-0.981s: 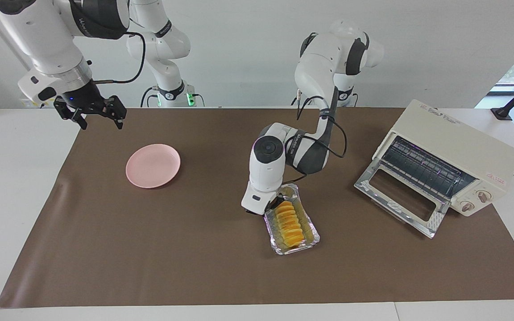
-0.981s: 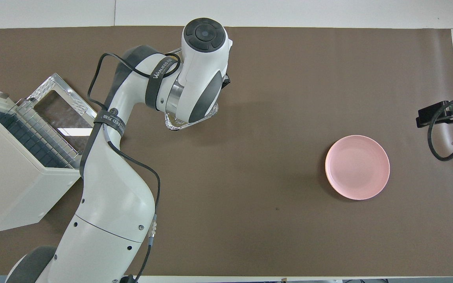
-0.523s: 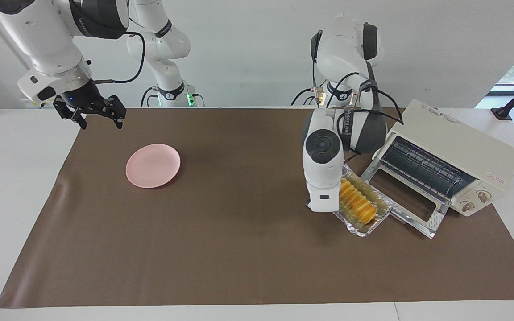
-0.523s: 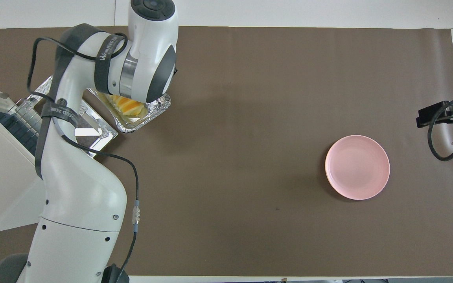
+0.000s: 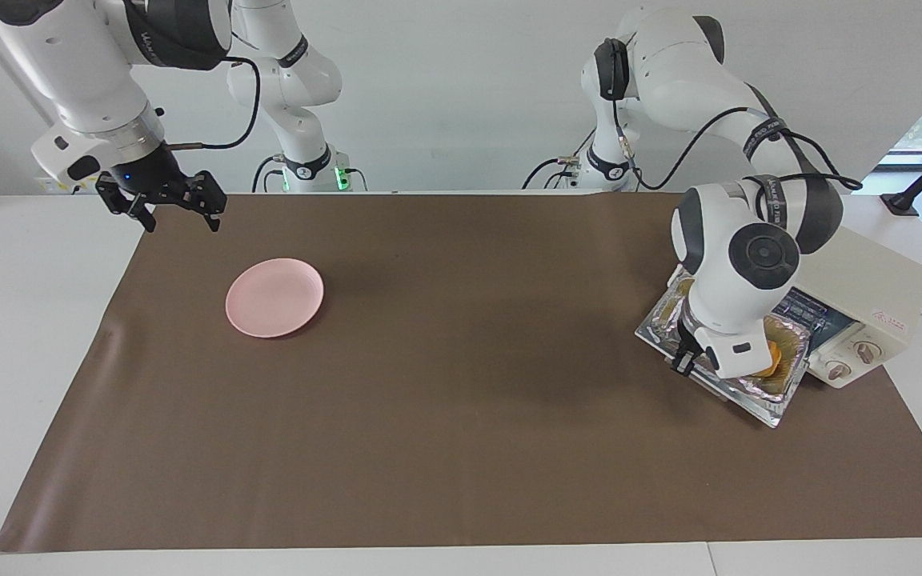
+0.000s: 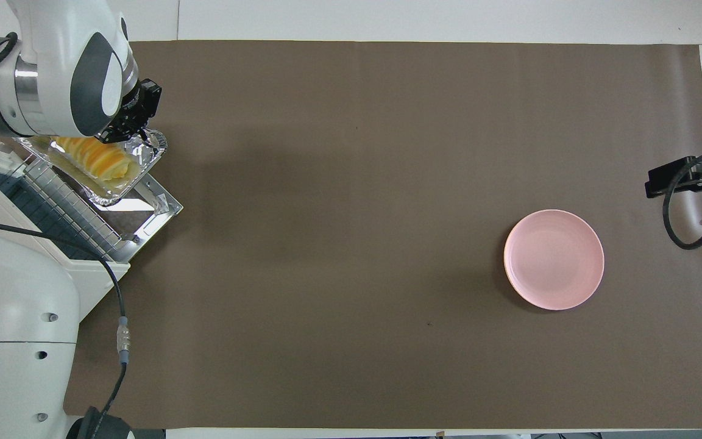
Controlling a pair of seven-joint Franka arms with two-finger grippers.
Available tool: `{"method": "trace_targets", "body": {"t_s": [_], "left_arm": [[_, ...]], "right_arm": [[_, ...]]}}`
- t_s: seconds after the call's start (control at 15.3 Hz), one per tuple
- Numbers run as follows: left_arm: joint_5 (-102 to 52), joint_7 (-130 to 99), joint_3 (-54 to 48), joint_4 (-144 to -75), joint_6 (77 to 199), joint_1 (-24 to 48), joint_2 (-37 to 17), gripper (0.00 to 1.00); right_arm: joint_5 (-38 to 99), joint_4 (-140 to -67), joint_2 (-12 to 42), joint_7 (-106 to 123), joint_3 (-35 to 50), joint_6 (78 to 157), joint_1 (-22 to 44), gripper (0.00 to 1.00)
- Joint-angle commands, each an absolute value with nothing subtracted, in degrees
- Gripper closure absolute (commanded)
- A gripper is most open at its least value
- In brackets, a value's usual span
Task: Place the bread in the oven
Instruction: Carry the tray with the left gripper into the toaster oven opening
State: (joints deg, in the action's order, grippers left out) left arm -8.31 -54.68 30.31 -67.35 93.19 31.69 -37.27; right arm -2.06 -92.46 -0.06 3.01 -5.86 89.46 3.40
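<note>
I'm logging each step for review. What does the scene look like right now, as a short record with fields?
bread: yellow-orange ridged loaf lying in the silver foil tray
tray: held up over the open drop-down door of the cream-white toaster oven
left gripper: shut on the tray's rim
right gripper: open, waiting over the table's edge near the round pink plate
task: bread not yet inside
</note>
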Motion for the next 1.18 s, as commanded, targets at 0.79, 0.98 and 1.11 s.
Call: {"method": "trace_targets", "body": {"t_s": [0.79,0.98,1.11], "left_arm": [[-8.5,-51.0,30.1,-83.5,104.8,30.1,-29.8,1.00],[-8.5,-49.5,30.1,-86.9,105.5,29.7,-27.3,1.00],[-8.5,-46.9,30.1,-87.3,104.8,28.9,-26.3,1.00]], "right_arm": [[-1.0,-92.9,-0.8,4.7,-5.9,88.7,3.0,0.00],[-1.0,-92.9,-0.8,4.7,-5.9,88.7,3.0,0.00],[-1.0,-92.9,-0.8,4.7,-5.9,88.7,3.0,0.00]]}}
